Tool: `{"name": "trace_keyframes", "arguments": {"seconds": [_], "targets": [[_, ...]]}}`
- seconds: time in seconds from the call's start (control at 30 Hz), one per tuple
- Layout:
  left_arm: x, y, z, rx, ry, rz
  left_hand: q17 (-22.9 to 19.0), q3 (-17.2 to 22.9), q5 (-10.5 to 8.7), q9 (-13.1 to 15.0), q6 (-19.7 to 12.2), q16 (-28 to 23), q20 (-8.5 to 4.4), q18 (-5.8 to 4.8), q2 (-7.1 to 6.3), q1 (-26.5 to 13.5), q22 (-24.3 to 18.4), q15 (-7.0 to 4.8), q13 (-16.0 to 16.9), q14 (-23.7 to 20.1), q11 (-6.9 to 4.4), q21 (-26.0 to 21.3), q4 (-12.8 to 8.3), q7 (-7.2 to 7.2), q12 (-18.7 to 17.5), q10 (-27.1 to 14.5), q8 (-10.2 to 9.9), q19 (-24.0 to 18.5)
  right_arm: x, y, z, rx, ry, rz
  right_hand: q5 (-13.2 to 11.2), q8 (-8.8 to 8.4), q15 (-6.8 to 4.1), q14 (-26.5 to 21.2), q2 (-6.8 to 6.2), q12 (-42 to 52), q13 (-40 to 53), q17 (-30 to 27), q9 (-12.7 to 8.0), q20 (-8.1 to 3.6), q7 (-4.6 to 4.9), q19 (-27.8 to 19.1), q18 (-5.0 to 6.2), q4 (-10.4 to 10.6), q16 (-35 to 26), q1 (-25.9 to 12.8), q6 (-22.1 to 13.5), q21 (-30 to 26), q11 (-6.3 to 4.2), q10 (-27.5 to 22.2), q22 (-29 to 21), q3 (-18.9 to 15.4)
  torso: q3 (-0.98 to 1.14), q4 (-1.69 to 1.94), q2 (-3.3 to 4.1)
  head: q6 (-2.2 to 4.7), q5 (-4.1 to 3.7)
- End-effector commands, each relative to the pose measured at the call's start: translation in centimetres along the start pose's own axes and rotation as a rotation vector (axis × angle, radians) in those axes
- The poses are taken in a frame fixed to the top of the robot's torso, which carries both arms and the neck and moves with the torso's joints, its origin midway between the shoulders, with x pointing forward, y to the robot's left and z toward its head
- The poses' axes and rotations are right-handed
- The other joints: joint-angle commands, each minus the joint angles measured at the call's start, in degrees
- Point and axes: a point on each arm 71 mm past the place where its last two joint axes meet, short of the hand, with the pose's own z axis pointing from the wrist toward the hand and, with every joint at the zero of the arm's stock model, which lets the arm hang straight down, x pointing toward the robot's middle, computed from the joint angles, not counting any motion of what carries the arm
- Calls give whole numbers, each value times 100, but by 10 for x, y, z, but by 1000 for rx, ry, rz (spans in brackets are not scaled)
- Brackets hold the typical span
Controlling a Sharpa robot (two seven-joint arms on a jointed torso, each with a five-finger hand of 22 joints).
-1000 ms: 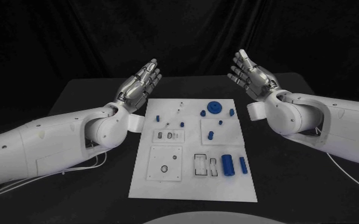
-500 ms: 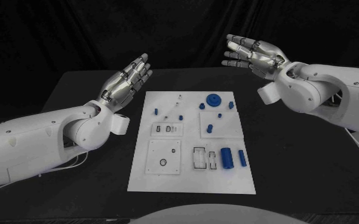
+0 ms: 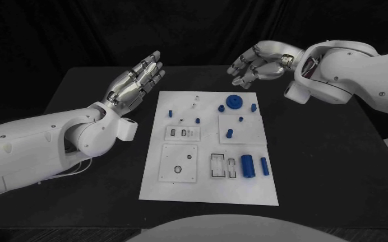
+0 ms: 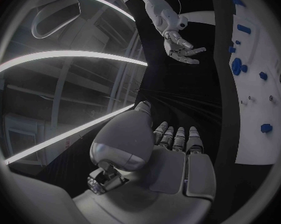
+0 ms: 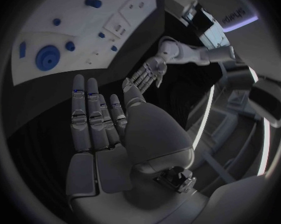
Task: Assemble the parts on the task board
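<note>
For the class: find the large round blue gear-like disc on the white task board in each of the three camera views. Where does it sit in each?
Head view: the round blue disc sits near the board's far edge, right of centre.
Left wrist view: the disc lies on the white task board, nearest the right hand.
Right wrist view: the disc lies beyond the fingers.
Shared landmark: the small blue peg beside it.

**Table and backdrop**

A black table (image 3: pixel 323 158) with a matte top spans the head view from side to side. Behind its far edge hangs a black curtain (image 3: pixel 194 18), falling in soft vertical folds across the whole background.
</note>
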Motion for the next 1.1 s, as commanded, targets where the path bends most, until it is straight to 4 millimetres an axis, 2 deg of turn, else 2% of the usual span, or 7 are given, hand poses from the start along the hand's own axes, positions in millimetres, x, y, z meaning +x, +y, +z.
{"name": "trace_keyframes", "arguments": {"seconds": [0.03,0.17,0.27,0.33,0.37,0.53,1.1], "targets": [[5,-17,-2,216,47,23,-5,-19,31,4,-1,-21,61,59,-13,69,-5,46,-5,8,-52,-20,-9,-29,-38,2,11,2,2,3,5,48,29,-512,-46,-60,-277,773,-80,-103,-1,125,19,-289,-45,694,69,-125,150,170,165,233,-172,377,98,169,-22,18,86,-22,35],[6,-18,-2,217,60,28,-5,-20,36,3,-8,-21,81,62,-11,83,-5,62,-5,8,-53,-20,-7,-32,-38,2,10,2,3,14,12,-7,-9,-680,-104,-234,-659,2019,-233,-384,-12,615,-1,-678,-106,1694,54,-213,731,189,311,833,-403,850,410,429,-18,31,202,20,51],[6,-17,-1,217,65,28,-5,-19,46,2,-11,-21,95,64,-7,96,-5,74,-5,8,-51,-20,-7,-30,-38,2,9,2,6,20,16,-41,-36,-768,-77,-474,-763,2059,-381,-866,-7,1472,-37,-786,-141,1883,30,-227,1778,46,461,1408,-469,1185,841,866,-4,70,289,44,27],[6,-17,0,219,68,30,-5,-16,70,3,-8,-21,109,67,0,119,-5,87,-5,8,-58,-20,-10,-28,-38,2,9,2,9,24,18,-59,-57,-823,-223,-595,-882,2224,-531,-873,18,3979,-48,-900,-231,2122,-31,-173,4295,-89,506,2519,-597,1684,1863,1145,-3,84,306,31,20],[6,-17,0,220,68,30,-5,-15,78,3,-7,-21,111,68,1,129,-5,88,-5,8,-66,-20,-11,-31,-38,2,10,2,10,25,19,-63,-62,-840,-310,-637,-922,2243,-581,-902,13,4509,-59,-881,-255,2189,-173,-122,4812,-140,494,3258,-606,1727,2731,1217,-3,91,317,29,17],[5,-16,1,223,71,31,-5,-11,118,4,-1,-21,113,74,9,168,-5,85,-5,8,-109,-20,-12,-63,-38,2,11,2,15,25,22,-70,-72,-886,-513,-736,-851,2043,-893,-1178,16,4756,-103,-877,-230,1742,-156,92,5164,-306,553,3988,-595,1414,3480,1416,0,168,406,73,-79],[3,-17,3,238,73,32,-5,7,212,8,21,-21,128,80,17,248,-5,93,-5,8,-132,-20,-29,-82,-38,2,15,2,32,13,24,-99,-66,-882,-457,-784,-835,2000,-1042,-1154,77,4736,-96,-845,-143,1526,-152,211,5221,-320,596,4306,-587,1442,3843,1598,-37,221,504,130,-161]]}}
